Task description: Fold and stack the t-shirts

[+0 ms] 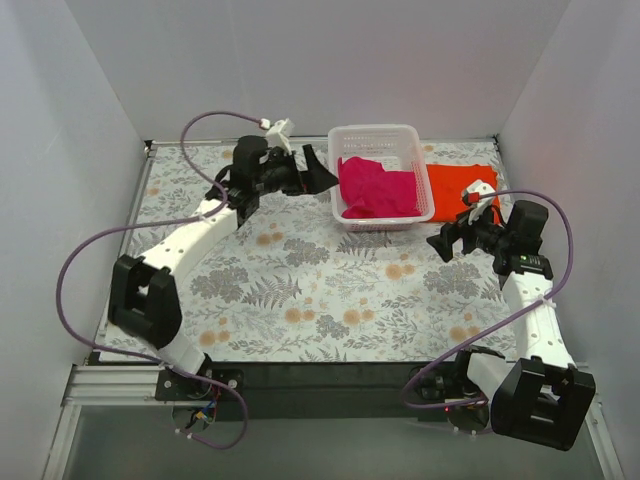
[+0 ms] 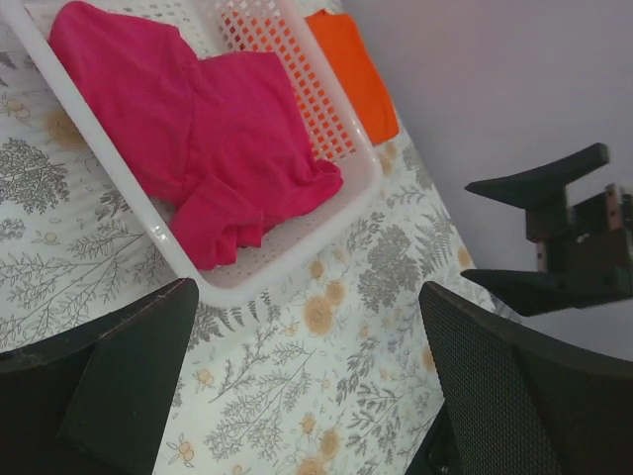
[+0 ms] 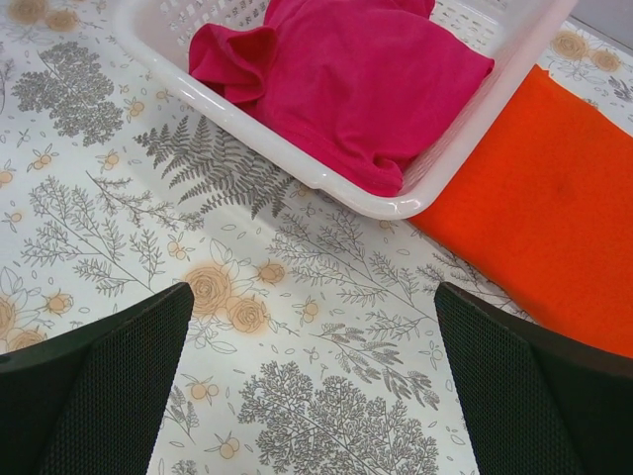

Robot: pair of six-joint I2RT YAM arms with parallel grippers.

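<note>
Left gripper (image 2: 309,289) spread wide, empty; the pink t-shirt (image 2: 208,129) lies in the basket (image 2: 368,183) just ahead. Right gripper (image 3: 314,295) equally wide, touching nothing, with the orange t-shirt (image 3: 554,228) ahead to its right.

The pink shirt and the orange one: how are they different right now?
The pink shirt lies crumpled; the orange shirt lies flat and smooth. The pink shirt sits inside the white basket; the orange shirt rests on the table beside that basket. Both are plain, single-coloured cloth.

Overhead; close wrist views sharing basket (image 1: 380,222)
</note>
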